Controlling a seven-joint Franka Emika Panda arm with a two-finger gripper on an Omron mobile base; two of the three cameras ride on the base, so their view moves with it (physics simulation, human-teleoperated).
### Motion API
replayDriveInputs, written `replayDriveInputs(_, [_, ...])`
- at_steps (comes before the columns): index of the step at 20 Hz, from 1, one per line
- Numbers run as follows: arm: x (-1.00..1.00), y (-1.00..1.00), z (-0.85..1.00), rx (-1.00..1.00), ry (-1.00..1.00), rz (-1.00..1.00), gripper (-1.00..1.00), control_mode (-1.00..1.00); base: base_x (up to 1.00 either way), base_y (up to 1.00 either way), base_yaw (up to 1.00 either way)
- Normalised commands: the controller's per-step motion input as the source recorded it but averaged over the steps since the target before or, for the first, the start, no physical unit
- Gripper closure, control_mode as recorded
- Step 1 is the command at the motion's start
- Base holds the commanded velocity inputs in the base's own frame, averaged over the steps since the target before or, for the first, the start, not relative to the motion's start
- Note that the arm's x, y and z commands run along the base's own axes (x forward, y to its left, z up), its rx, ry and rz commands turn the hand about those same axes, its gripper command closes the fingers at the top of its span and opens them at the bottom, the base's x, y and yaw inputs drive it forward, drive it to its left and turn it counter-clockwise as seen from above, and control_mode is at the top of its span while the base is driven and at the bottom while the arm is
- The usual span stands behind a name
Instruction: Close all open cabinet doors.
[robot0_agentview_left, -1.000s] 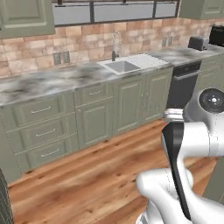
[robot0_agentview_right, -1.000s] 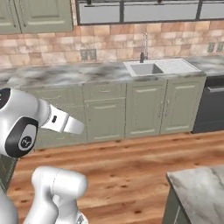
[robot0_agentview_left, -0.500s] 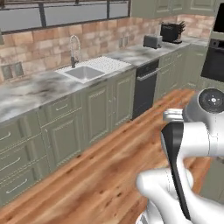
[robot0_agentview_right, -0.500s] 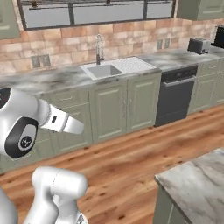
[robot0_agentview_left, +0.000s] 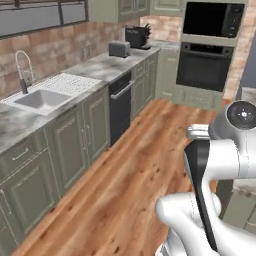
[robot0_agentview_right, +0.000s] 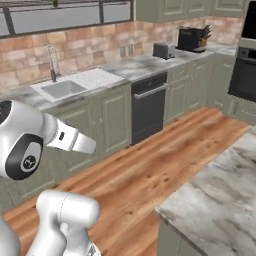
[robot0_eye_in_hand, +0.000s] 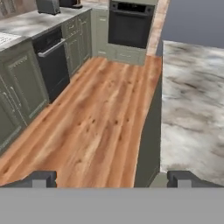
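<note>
The lower ends of the sage-green upper cabinet doors (robot0_agentview_left: 131, 7) run along the top edge above the toaster corner, and again in the right base view (robot0_agentview_right: 172, 7). What shows of them lies flat with the cupboard fronts. My gripper (robot0_eye_in_hand: 112, 179) is open with nothing between its fingertips (robot0_eye_in_hand: 41, 178). It points down over the wooden floor beside the island's edge, far from those doors. My arm is folded close to the base in both base views.
A marble counter along the left wall holds a sink (robot0_agentview_left: 37, 97) and a toaster (robot0_agentview_left: 119, 48), with a black dishwasher (robot0_agentview_left: 120, 102) below. A wall oven (robot0_agentview_left: 202, 65) stands ahead. The marble island (robot0_agentview_right: 220, 190) lies close on the right, with wooden floor (robot0_eye_in_hand: 96, 113) between it and the counter.
The whole picture has swung: the base has turned right, so the sink counter slid left and the oven wall and island came into view. The gripper stays open.
</note>
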Motion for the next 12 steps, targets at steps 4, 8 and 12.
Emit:
replayDriveInputs(4, [0.0,0.0,0.0,0.0,0.0,0.0,-1.0,1.0,0.74,0.0,-0.49])
replayDriveInputs(8, [0.0,0.0,0.0,0.0,0.0,0.0,-1.0,1.0,0.73,0.0,-0.49])
replayDriveInputs(12, [0.0,0.0,0.0,0.0,0.0,0.0,-1.0,1.0,0.46,0.3,-0.46])
